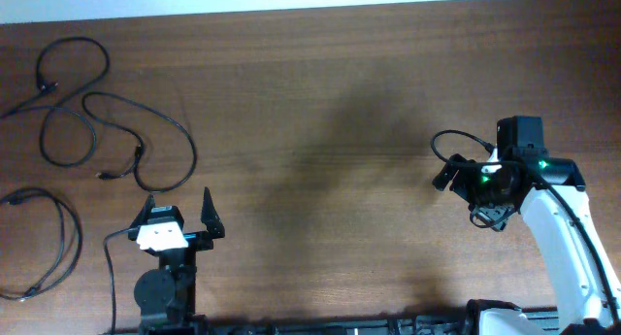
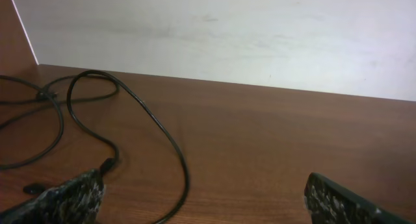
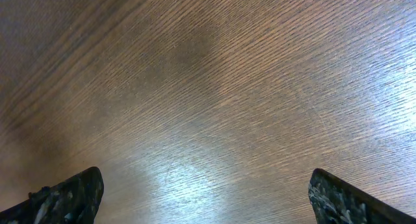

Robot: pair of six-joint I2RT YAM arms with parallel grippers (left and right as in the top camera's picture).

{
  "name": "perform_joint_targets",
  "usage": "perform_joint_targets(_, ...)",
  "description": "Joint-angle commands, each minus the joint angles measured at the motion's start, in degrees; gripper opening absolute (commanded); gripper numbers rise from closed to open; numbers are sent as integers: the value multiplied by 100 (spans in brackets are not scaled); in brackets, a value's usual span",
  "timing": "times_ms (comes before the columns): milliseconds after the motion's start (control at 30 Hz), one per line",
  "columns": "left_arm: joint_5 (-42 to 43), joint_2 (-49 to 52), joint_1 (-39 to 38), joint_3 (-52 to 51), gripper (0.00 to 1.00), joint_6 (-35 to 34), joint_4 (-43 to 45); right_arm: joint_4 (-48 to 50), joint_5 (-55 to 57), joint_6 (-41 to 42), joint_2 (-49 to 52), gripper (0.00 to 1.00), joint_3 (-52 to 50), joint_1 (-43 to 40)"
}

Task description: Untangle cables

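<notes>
Several thin black cables lie on the wooden table at the far left. One is a looped cable [image 1: 73, 92] at the top left. A second winding cable [image 1: 155, 131] lies just beyond my left gripper. A third coil [image 1: 53, 243] sits at the lower left. My left gripper [image 1: 178, 207] is open and empty, just short of the winding cable, which also shows in the left wrist view [image 2: 156, 130] curving in front of the open fingers [image 2: 208, 201]. My right gripper [image 1: 466, 184] is at the far right, open and empty over bare wood [image 3: 208, 198], far from the cables.
A pale wall [image 2: 227, 36] rises behind the table's far edge. A thicker black wire [image 1: 458, 138] loops off the right arm's wrist. The arm bases stand at the front edge.
</notes>
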Motion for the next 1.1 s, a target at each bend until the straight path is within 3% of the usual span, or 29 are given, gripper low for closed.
perform_joint_targets(0, 85, -22, 24, -48, 99, 111, -4, 0, 33, -35, -7, 99, 13, 31)
perform_joint_targets(600, 85, -22, 24, -48, 99, 111, -4, 2, 33, -35, 11, 99, 13, 33)
perform_joint_targets(700, 85, -22, 24, -48, 99, 111, -4, 2, 122, -59, -343, 99, 13, 122)
perform_joint_targets(833, 85, -22, 24, -46, 99, 111, -4, 28, 184, -66, -949, 99, 13, 885)
perform_joint_targets(867, 85, -22, 24, -48, 99, 111, -4, 249, 822, -59, -1276, 99, 13, 1331)
perform_joint_targets(967, 85, -22, 24, -48, 99, 111, -4, 564, 1368, -59, -1803, 99, 13, 1770)
perform_joint_targets(1067, 85, -22, 24, -48, 99, 111, -4, 586, 1683, -61, -2337, 99, 11, 1792)
